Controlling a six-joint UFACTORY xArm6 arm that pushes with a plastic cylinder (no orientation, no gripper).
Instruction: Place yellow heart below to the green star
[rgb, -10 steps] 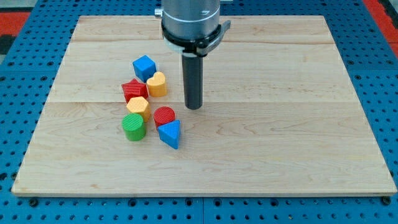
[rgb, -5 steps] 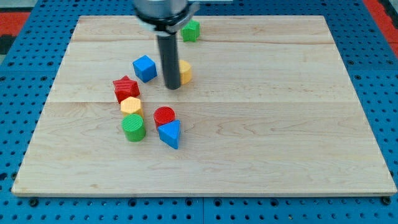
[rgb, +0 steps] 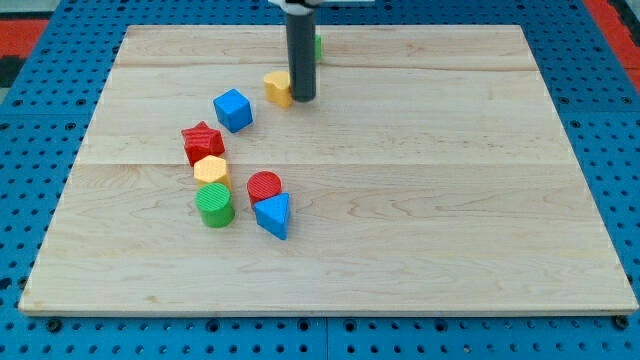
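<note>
The yellow heart (rgb: 277, 87) lies near the top of the board, just left of my tip (rgb: 302, 99), which touches its right side. The green star (rgb: 317, 47) sits above and right of the heart and is mostly hidden behind my rod; only a green sliver shows. The heart is a little below and to the left of the star.
A blue cube (rgb: 233, 109) lies lower left of the heart. Further down are a red star (rgb: 202, 141), a yellow hexagon (rgb: 211, 169), a green cylinder (rgb: 215, 205), a red cylinder (rgb: 265, 186) and a blue triangle (rgb: 274, 215).
My tip moved up and to the right across the board. The yellow heart was pushed from beside the red star up toward the green star. The red star shifted slightly left.
</note>
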